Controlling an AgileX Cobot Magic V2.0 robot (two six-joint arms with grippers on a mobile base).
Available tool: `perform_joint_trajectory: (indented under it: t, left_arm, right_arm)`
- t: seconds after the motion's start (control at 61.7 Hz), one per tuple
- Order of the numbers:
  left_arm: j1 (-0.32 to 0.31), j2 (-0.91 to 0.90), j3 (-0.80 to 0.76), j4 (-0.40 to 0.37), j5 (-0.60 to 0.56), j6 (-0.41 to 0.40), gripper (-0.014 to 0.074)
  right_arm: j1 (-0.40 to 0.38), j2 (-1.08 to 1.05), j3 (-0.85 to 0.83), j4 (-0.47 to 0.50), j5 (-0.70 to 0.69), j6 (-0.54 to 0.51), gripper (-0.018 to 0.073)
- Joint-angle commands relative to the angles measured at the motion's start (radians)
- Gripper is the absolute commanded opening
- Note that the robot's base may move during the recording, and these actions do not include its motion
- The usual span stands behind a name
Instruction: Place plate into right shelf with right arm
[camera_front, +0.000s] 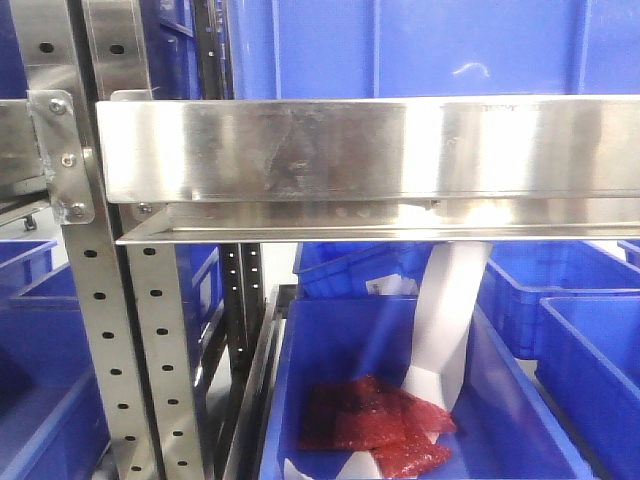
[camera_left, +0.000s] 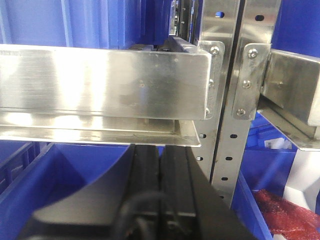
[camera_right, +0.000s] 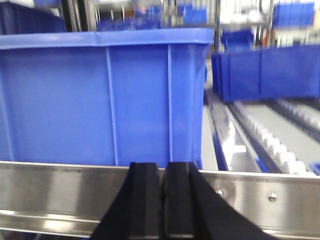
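The white plate is not in any view. The right shelf's brushed steel beam (camera_front: 370, 150) crosses the front view, with a large blue bin (camera_front: 420, 45) above it. In the right wrist view my right gripper (camera_right: 162, 167) is shut and empty, with its black fingers pressed together. It sits just in front of the steel beam (camera_right: 55, 192) and a blue bin (camera_right: 100, 100). In the left wrist view my left gripper (camera_left: 160, 150) is shut and empty, just under a steel beam (camera_left: 100, 85) left of the perforated uprights (camera_left: 235, 115).
Below the beam, a blue bin (camera_front: 330, 340) holds a red packet (camera_front: 370, 420) and a white curved sheet (camera_front: 450, 320). A perforated upright (camera_front: 110, 330) stands at the left. Roller tracks (camera_right: 272, 145) and more blue bins (camera_right: 260, 75) lie to the right of the right gripper.
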Motion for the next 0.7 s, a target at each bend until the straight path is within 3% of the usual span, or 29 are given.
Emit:
perform_joint_trajectory:
  t: [0.0, 0.599, 0.68]
  left_arm:
    - [-0.002, -0.010, 0.010, -0.008, -0.090, -0.007, -0.0128]
    - [-0.002, -0.010, 0.010, -0.008, -0.090, -0.007, -0.0128]
    - [-0.002, -0.010, 0.010, -0.008, -0.090, -0.007, -0.0128]
  right_arm:
    - [-0.008, -0.074, 0.015, -0.009, -0.095, -0.007, 0.0052]
    - [-0.008, -0.131, 0.079, -0.010, -0.068, -0.004, 0.0052]
    - [-0.008, -0.131, 0.107, -0.050, -0.084, 0.018, 0.0052]
